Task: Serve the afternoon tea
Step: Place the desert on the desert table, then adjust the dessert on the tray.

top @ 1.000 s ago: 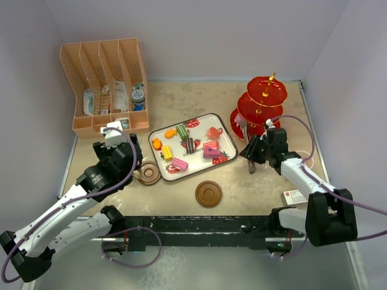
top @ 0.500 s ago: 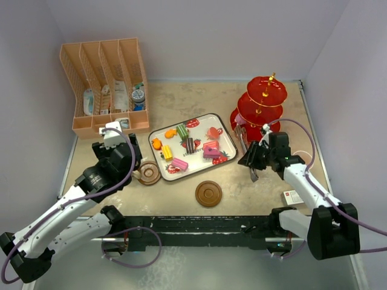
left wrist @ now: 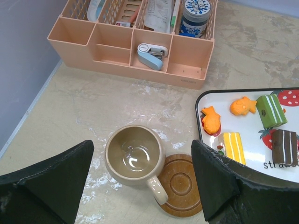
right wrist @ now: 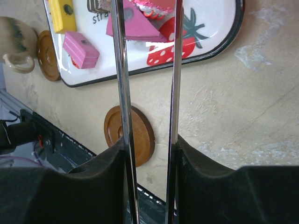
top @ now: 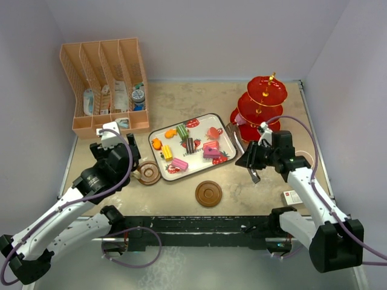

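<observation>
The afternoon tea is spread over the table. Small toy cakes (top: pixel 190 145) lie on a white tray (top: pixel 225 130), and a red three-tier stand (top: pixel 261 104) rises at the back right. A tan mug (left wrist: pixel 134 155) leans its handle on a brown saucer (left wrist: pixel 181 185). My left gripper (left wrist: pixel 140 186) hovers open above the mug, one finger on each side, touching nothing. A second saucer (top: pixel 208 194) lies near the front. My right gripper (right wrist: pixel 149 149) is shut on metal tongs (right wrist: pixel 120 70), whose arms point at a pink cake (right wrist: pixel 135 28) on the tray.
A peach divided rack (top: pixel 106 84) of toiletries stands at the back left, close behind my left arm. A small white card (top: pixel 294 197) lies at the front right. Grey walls enclose the table on three sides.
My right arm has carried the tongs slightly left and nearer, but their tips are still beside the red stand, right of the tray. The left arm has barely moved.
</observation>
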